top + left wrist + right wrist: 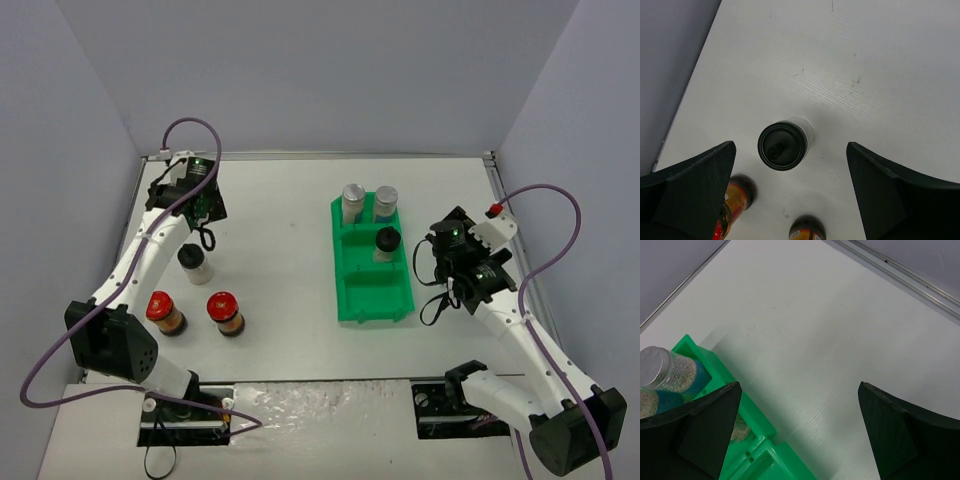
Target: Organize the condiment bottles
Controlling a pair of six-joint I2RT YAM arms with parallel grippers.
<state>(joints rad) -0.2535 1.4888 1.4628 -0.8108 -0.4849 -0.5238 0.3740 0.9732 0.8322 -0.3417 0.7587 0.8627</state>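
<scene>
Left gripper [790,146]: jaws wide apart, holding nothing, touching nothing. It hangs over a small cylindrical jar with a black lid [784,146], which stands upright on the table, seen between the two fingers and clear of both.

Nearer the arm bases, two red-lidded jars with dark brown contents [165,312] [225,313] stand side by side, apart from each other.

Right of centre, a green plastic tray [346,292]. Far compartment: two silver-lidded jars [353,203] [385,202], side by side. Middle compartment: a second black-lidded jar [386,243].

Right gripper [799,385]: jaws spread, nothing held, over bare table just beside the tray's right side.

Surface: white table [280,230], faintly ribbed, with a metal rail [350,155] along the far edge. Plain pale grey walls [320,70] on three sides.
</scene>
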